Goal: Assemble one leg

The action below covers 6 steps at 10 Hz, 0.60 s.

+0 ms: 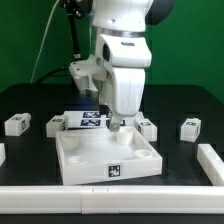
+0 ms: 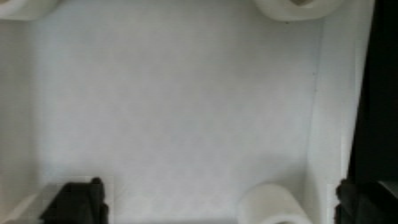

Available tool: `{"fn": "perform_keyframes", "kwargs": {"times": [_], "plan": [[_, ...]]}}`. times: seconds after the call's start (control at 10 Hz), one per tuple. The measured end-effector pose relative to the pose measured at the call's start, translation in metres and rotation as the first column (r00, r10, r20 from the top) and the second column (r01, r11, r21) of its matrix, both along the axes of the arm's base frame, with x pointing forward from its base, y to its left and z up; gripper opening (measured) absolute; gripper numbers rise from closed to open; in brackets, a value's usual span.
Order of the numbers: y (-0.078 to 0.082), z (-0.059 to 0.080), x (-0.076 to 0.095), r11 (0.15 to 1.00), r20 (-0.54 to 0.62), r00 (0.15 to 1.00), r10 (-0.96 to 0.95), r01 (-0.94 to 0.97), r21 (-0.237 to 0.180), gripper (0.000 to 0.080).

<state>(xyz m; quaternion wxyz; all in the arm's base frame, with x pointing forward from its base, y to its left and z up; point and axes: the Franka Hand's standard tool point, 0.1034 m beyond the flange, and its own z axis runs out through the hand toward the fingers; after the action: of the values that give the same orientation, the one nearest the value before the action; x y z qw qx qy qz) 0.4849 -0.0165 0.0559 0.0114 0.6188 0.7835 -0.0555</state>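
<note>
The white tray point(image 1: 70, 158) lies in the middle of the table. Several small white legs with tag markers stand behind it: one at the far left point(image 1: 15, 124), one next to the tray's back left corner point(image 1: 55, 124), one just right of the arm point(image 1: 148, 127) and one further right point(image 1: 189, 128). My gripper point(image 1: 119, 124) hangs low over the tray's far rim. In the wrist view the gripper point(image 2: 224, 206) is open and empty, its dark fingers point(image 2: 75, 204) wide apart over the tray floor point(image 2: 169, 110). Three round corner sockets point(image 2: 294, 8) show there. No leg shows in the wrist view.
The marker board point(image 1: 88, 118) lies behind the tray, partly hidden by the arm. A long white bar point(image 1: 100, 201) runs along the table's front edge. A white rail point(image 1: 211, 162) lies at the exterior view's right. Cables hang behind the arm.
</note>
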Motion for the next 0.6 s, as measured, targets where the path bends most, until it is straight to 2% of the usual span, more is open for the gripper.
{"fn": "perform_keyframes", "kwargs": {"times": [0.4,0.6], "plan": [[-0.016,-0.037,-0.027,1.000,-0.078,0.997,0.018,-0.016,0.022,0.0650],[-0.020,-0.043,-0.029,1.000,-0.078,0.997,0.008,-0.006,0.026,0.0650]]}}
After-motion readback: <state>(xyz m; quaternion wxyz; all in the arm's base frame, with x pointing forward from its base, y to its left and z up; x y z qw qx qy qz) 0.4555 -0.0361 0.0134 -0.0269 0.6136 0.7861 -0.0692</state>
